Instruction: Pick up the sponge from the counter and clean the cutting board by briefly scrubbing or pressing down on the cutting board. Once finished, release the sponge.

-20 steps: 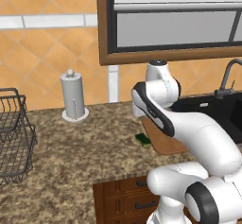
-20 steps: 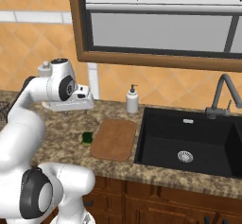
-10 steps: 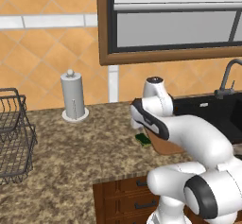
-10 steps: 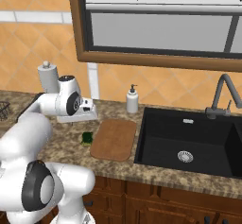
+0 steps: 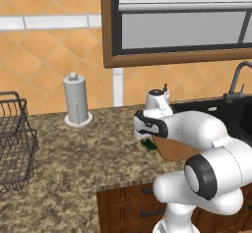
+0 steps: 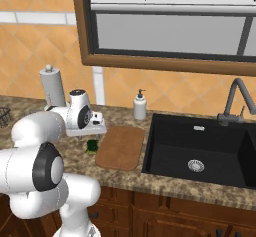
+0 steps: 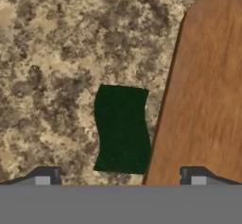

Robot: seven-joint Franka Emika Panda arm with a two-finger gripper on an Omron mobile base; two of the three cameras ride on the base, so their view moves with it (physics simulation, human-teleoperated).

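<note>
In the hand view, the left half of the frame is bare speckled table (image 7: pixel 52 67). At centre lies the sponge (image 7: pixel 122 129), a dark green block with its long axis running up and down the frame, flat on the table. Its right edge sits just beside the left edge of the cutting board (image 7: pixel 208 95), which takes up the right side of the frame; whether the two touch I cannot tell. The gripper (image 7: pixel 120 176) hangs directly above the sponge, its two fingertips (image 7: pixel 45 176) at the lower left and lower right, spread wide, holding nothing and touching nothing. The sponge falls between them, slightly below centre. My judgement: the right fingertip stands over the board, so the descent needs care.
</note>
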